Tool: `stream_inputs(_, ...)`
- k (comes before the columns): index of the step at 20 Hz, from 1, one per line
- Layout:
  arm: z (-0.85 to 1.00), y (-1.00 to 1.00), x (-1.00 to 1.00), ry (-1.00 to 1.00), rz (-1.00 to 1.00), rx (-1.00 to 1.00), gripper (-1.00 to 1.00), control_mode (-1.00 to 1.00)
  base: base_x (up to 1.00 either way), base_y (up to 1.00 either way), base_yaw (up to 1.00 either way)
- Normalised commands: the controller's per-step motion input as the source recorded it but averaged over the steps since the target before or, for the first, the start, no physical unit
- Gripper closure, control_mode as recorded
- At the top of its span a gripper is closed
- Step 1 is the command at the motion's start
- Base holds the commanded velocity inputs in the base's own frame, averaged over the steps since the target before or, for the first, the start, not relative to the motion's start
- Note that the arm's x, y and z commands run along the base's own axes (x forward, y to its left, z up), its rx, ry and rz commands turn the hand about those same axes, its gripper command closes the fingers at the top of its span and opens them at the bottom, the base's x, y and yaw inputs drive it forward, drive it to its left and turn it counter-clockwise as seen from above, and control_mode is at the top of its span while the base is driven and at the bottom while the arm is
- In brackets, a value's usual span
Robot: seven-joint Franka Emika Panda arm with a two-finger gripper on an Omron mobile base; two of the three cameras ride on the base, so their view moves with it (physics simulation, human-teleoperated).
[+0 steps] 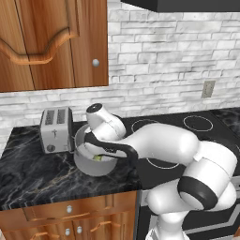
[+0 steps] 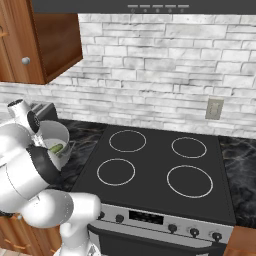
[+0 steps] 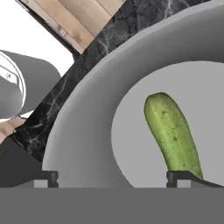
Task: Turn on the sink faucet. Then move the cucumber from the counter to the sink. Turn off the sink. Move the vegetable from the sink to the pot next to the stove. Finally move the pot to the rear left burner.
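Cucumber point(image 3: 173, 133) lies on the floor of the pot point(image 3: 87, 127), toward 3 o'clock in the hand view. End effector point(image 3: 118, 177) hangs inside the pot, jaws spread wide, gripping nothing. Pot stands on the worktop point(image 1: 33, 173) beside the toaster point(image 1: 56, 130).

The arm hides much of the pot point(image 1: 89, 161) and most of the cucumber point(image 1: 98, 158) in the left base view (one finger tip point(image 3: 186, 177) covers its lower end in the hand view).
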Motion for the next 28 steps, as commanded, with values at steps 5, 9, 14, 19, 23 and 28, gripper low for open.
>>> stream_inputs(5, 0.24, 0.00, 0.00, 0.01, -0.13, 0.00, -1.00, -1.00, 0.00, 0.00, 0.00)
stream_inputs(9, 0.51, 0.00, 0.00, 0.00, -0.09, 0.00, -1.00, -1.00, 0.00, 0.00, 0.00)
stream_inputs(14, 0.21, -0.01, -0.21, 0.00, -0.08, 0.00, -1.00, -1.00, 0.00, 0.00, 0.00)
stream_inputs(19, -0.03, 0.00, -0.12, 0.00, -0.06, 0.00, -1.00, -1.00, 0.00, 0.00, 0.00)
stream_inputs(23, -0.18, 0.00, 0.05, 0.00, -0.01, 0.00, -1.00, -1.00, 0.00, 0.00, 0.00)
stream_inputs(28, -0.30, 0.00, 0.26, 0.00, 0.00, 0.00, -1.00, -1.00, 0.00, 0.00, 0.00)
